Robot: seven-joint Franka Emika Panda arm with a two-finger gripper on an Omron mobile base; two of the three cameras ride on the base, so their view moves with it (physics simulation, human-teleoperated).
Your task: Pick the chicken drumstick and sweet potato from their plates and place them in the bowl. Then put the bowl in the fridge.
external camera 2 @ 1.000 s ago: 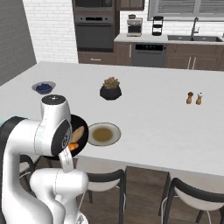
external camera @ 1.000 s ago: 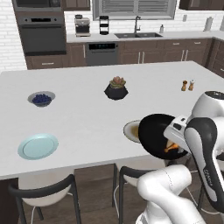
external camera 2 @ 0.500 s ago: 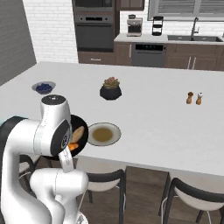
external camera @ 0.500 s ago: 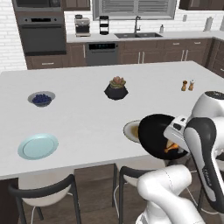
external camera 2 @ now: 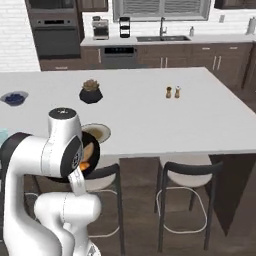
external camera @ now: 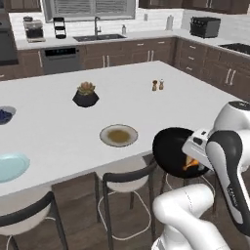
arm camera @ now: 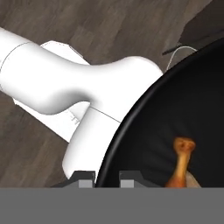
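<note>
Holding the glossy black bowl (external camera: 172, 148) off the near edge of the white island counter (external camera: 58, 122), above the wooden floor and beside a dark stool (external camera: 128, 178). Gripper (arm camera: 107, 178) pinched narrow on the bowl's rim, one fingertip (arm camera: 86, 179) outside the wall, the other inside. Chicken drumstick (arm camera: 181, 164) lying in the bowl, bone end up in the hand view; a tan piece (external camera: 191, 162) beside it at the bowl's right, likely the sweet potato, mostly hidden by the arm. Beige plate (external camera: 118, 135) with brownish centre bare on the counter just left of the bowl. Light blue plate (external camera: 10, 167) bare at the near left. Black succulent pot (external camera: 86, 95) farther back, salt and pepper shakers (external camera: 157, 85) to its right.
</note>
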